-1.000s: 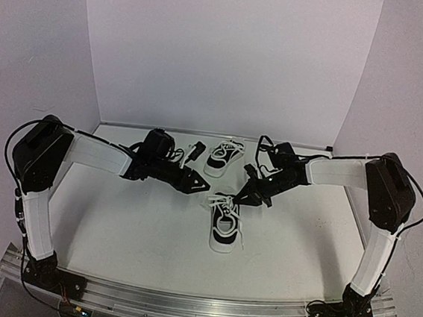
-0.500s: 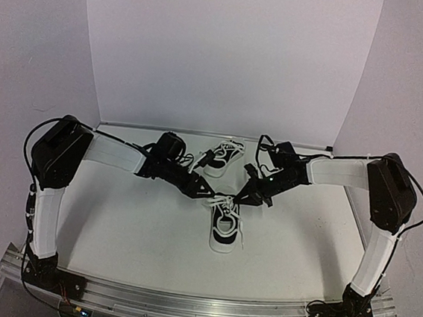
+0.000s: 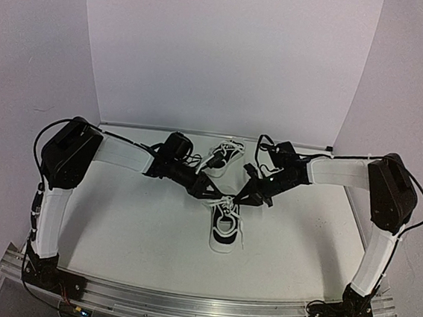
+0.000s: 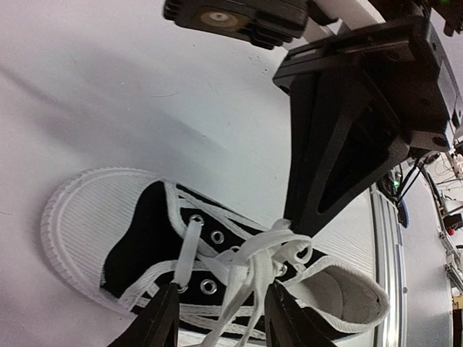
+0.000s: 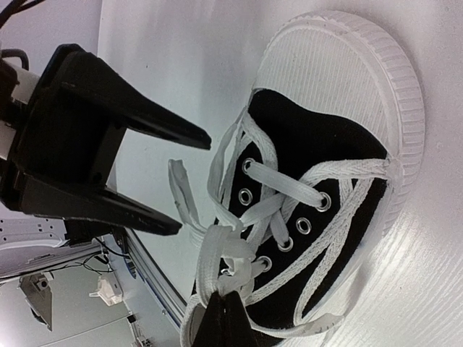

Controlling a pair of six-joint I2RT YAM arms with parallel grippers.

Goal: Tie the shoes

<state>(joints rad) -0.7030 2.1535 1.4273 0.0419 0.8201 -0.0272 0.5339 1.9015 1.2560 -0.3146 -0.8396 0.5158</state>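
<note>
Inspecting 2 grippers at the near shoe (image 3: 224, 233): I see the right gripper (image 3: 246, 197) clenched on its laces (image 4: 249, 256), the left gripper (image 4: 217, 318) released, fingers (image 4: 163, 322) straddling them.

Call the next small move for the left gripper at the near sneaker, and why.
Probably close the left gripper on the lace strand running between its open jaws. The right gripper looks pinched shut on the laces over the near sneaker, so a second hold would let the arms pull against each other.
</note>
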